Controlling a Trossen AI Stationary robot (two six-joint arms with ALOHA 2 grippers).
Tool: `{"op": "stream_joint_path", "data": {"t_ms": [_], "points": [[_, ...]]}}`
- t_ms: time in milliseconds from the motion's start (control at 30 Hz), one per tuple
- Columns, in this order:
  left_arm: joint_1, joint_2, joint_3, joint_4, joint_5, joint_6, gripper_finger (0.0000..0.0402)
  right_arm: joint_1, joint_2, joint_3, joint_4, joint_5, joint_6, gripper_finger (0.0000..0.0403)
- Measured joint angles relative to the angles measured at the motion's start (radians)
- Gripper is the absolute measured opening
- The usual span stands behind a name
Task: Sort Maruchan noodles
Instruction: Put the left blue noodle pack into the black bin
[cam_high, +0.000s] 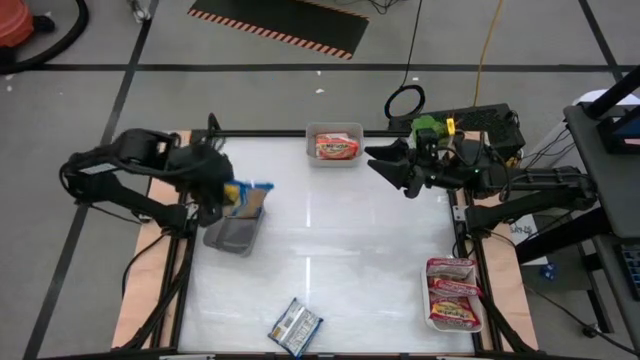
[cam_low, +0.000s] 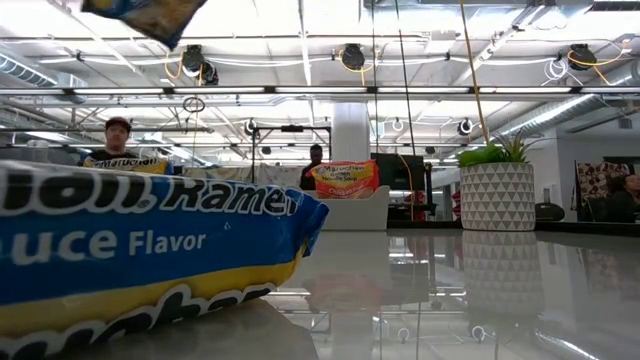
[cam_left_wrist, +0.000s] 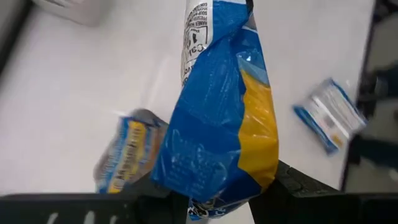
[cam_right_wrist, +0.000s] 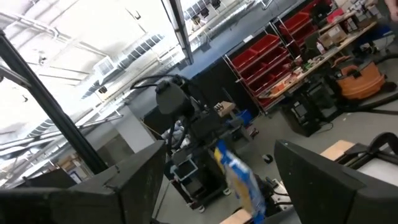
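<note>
My left gripper (cam_high: 222, 190) is shut on a blue-and-yellow noodle packet (cam_high: 252, 190) above the grey tray (cam_high: 232, 235) at the table's left edge. In the left wrist view another blue packet (cam_left_wrist: 127, 155) lies in that tray below the held packet (cam_left_wrist: 224, 112). A third blue packet (cam_high: 296, 327) lies flat near the near edge and fills the low view's foreground (cam_low: 130, 250). An orange-red packet (cam_high: 336, 146) sits in the far tray. Maroon packets (cam_high: 453, 292) lie stacked in the white tray at the right. My right gripper (cam_high: 376, 161) hangs open beside the far tray, touching nothing. My left gripper pinches the blue-and-yellow packet by one short end (cam_left_wrist: 214, 202) between its two fingers (cam_left_wrist: 292, 183). The packet is lifted clear and sticks out ahead of the fingers toward the table's middle, over the grey tray, its plastic crumpled near the hold.
The far tray (cam_high: 334, 157) stands at the far edge's middle, the white tray (cam_high: 470, 325) at the near right corner. A plant pot (cam_low: 497, 195) and people (cam_low: 117, 140) show beyond the table. Bare white tabletop (cam_high: 350, 250) lies between the trays.
</note>
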Motion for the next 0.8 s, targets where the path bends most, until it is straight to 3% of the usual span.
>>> {"op": "stream_joint_path", "data": {"t_ms": [467,600,800], "points": [[0.013,0.283,-0.141,-0.026,0.147,0.155,0.0126,-0.002,0.016,0.0,-0.003,0.031,-0.045,0.029],[0.027,0.313,-0.214,-0.03,0.277,0.1,0.0126,-0.002,0.019,0.0,-0.008,0.028,-0.031,0.029],[0.031,0.317,-0.258,-0.028,0.278,0.116,0.0126,0.001,0.021,0.0,-0.038,0.025,-0.029,0.029]]}}
